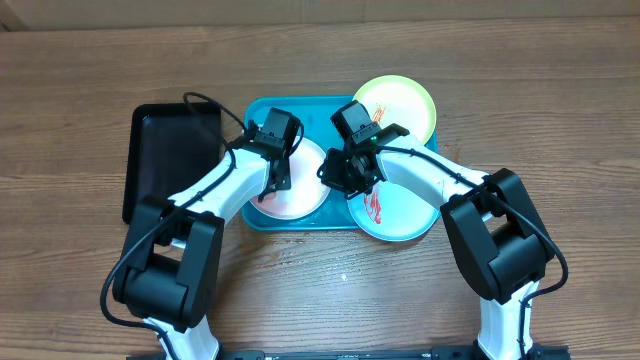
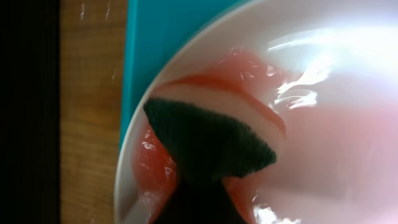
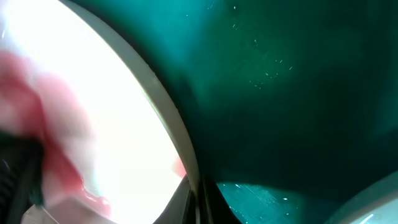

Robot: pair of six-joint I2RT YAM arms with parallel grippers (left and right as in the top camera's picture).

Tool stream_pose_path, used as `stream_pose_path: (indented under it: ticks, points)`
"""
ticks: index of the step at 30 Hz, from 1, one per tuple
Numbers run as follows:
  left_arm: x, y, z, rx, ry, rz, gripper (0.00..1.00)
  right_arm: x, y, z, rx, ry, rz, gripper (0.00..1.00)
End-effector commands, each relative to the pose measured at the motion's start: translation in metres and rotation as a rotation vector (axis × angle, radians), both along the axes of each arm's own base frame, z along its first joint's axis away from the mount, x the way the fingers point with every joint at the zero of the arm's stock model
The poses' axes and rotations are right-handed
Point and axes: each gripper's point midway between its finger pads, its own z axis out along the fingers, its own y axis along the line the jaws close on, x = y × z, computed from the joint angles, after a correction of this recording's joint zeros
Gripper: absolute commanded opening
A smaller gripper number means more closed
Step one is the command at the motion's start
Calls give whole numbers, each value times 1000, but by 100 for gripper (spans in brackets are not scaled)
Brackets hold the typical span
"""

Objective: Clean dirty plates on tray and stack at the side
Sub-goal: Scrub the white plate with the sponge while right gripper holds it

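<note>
Supporting surface: a wooden table (image 1: 80, 60) with grain running left to right, seen from overhead.
Teal tray (image 1: 310, 115): a large rectangular tray with rounded corners, at the middle of the table, between the two arms.
Black tray (image 1: 170, 160): a smaller dark rectangle just left of the teal tray, a strip of table between the two.
Yellow-green plate (image 1: 405, 105): sits at the far right corner of the teal tray, its rim reaching past the tray's far edge, with a thin red mark near its left side.
Mint-green plate (image 1: 400, 210): lies at the near right corner of the teal tray, overhanging the near edge, with red streaks on its left half.
White plate (image 1: 300, 195): lies in the left part of the teal tray, smeared pink and red across its near left side.
Left claw (image 1: 278, 180): closed, low over the white plate's left half; its fingers are blurred in the wrist view.
Right claw (image 1: 345, 175): closed on the white plate's right rim, which runs down between its dark fingers in the wrist view.
Dark green pad (image 2: 211, 143): held at the left claw's tip and pressed flat into the wet red smear on the white plate.
</note>
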Motion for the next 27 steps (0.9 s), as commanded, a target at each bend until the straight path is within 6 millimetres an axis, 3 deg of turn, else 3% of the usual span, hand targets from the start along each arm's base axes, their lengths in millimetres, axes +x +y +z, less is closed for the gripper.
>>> stream_pose_path:
  ticks: [1,4,8,14,18,21,27]
  points:
    - [-47,-20,-22,-144,219,-48,4,-1,7,2,18,-4,16,4]
    - [-70,-66,-18,-408,337,-223,4,-1,7,2,18,-4,16,4]
    - [-79,-124,8,-757,333,-467,4,-1,7,2,18,-4,16,4]
    - [-39,-146,21,-830,139,-543,4,-1,7,2,18,-4,16,4]
    - [5,-128,13,-635,-30,-513,4,-1,7,2,18,-4,16,4]
    - [32,-91,4,-406,-112,-391,4,-2,7,2,16,-1,16,4]
    - [53,-31,5,-81,-190,-245,4,-2,7,2,16,-1,16,4]
